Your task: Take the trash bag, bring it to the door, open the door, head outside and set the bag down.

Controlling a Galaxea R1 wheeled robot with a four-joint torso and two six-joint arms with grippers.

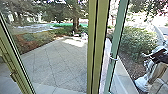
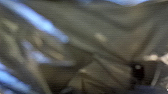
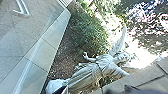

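The dark trash bag (image 2: 100, 47) shows close up in the left wrist view, with bluish shine on its creases. Its folds draw together beside a small black part of my left gripper (image 2: 137, 71), which is shut on it. In the head view, upright door frames (image 1: 98, 45) cross the middle, and a greenish door edge (image 1: 118, 37) with a metal handle (image 1: 113, 58) stands just right of them. The right wrist view looks through glass, with a bright handle (image 3: 22, 12) on it. Whether my right gripper is open or shut cannot be told.
Beyond the frames lies a paved yard (image 1: 52, 62) with planted beds and a tree trunk (image 1: 76, 21). Another frame (image 1: 15, 55) slants along the left. A pale winged statue (image 3: 92, 72) stands beside a bush (image 3: 87, 32). A dark shape (image 1: 159, 54) crosses the statue in the head view.
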